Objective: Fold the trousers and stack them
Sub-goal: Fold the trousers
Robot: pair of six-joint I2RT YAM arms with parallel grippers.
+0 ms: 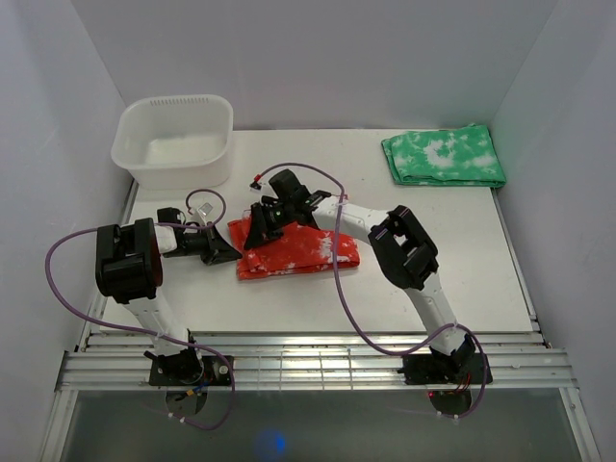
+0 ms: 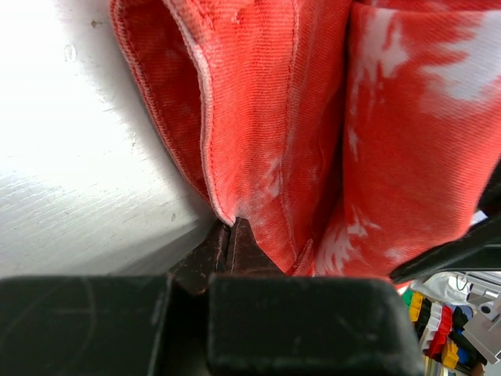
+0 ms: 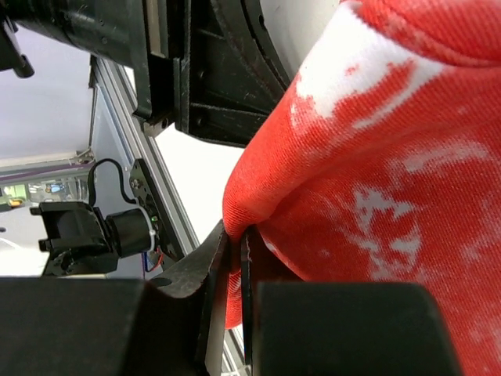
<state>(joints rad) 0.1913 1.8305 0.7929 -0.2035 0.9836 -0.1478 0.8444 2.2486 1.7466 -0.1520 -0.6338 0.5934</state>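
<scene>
Trousers (image 1: 300,252) lie folded on the table (image 1: 462,274), well apart from the green cloth (image 1: 445,157). Left gripper (image 2: 229,233) and right gripper (image 3: 235,239) each pinch a thin bit of the left end, jaws nearly closed. Such shallow bites could slip, letting the fold spill open.

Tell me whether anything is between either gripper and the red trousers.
Nothing visible does. The left gripper is pinched on a hemmed edge of the trousers at their left end, and the right gripper is shut on a fold; both touch the cloth.
</scene>
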